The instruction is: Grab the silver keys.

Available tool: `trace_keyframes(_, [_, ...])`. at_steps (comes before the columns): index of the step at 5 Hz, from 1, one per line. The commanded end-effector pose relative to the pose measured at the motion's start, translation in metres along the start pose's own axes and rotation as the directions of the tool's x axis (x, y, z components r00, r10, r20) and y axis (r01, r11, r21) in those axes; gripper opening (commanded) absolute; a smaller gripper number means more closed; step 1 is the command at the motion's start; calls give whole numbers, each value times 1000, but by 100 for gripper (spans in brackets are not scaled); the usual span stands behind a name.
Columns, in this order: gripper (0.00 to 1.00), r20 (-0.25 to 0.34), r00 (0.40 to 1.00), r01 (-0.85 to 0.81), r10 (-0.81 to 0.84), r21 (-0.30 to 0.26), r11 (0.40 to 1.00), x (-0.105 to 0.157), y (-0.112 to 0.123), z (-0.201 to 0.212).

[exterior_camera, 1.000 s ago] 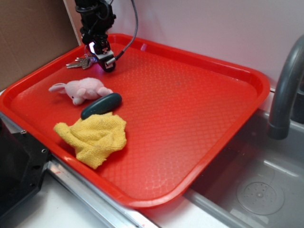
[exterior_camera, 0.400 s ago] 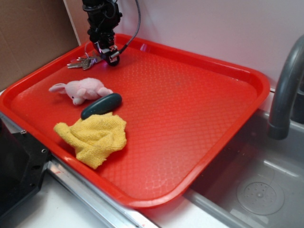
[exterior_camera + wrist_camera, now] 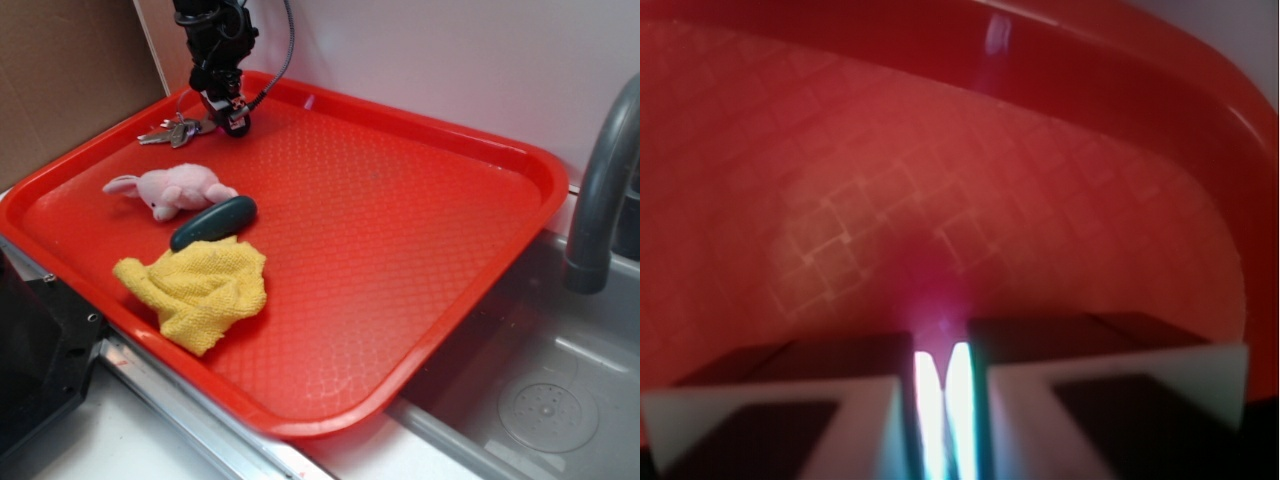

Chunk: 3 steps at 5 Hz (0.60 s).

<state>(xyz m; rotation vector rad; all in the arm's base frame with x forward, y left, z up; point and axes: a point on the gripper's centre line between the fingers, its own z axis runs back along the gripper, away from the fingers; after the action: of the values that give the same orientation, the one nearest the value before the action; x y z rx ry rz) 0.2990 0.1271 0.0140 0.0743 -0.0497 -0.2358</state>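
gripper [image 3: 232,118] at the tray's [image 3: 420,200] far left corner, jaws nearly closed, beside the silver keys [image 3: 172,131].

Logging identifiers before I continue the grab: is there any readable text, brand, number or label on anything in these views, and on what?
None readable in either view.
silver keys: any stamping is too small to make out.
red tray: only an embossed grid pattern, no lettering.
pink plush toy, dark oval object, yellow cloth: no tags or print visible.
gripper: no label visible; the wrist view is blurred.
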Motion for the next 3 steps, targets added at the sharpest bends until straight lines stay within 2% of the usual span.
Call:
trace_keyframes(1, [0,12,1000,-12,12,33,999,2,6,12])
trace_keyframes(3, [0,5,999,-32,32,50,998,-1,7,22])
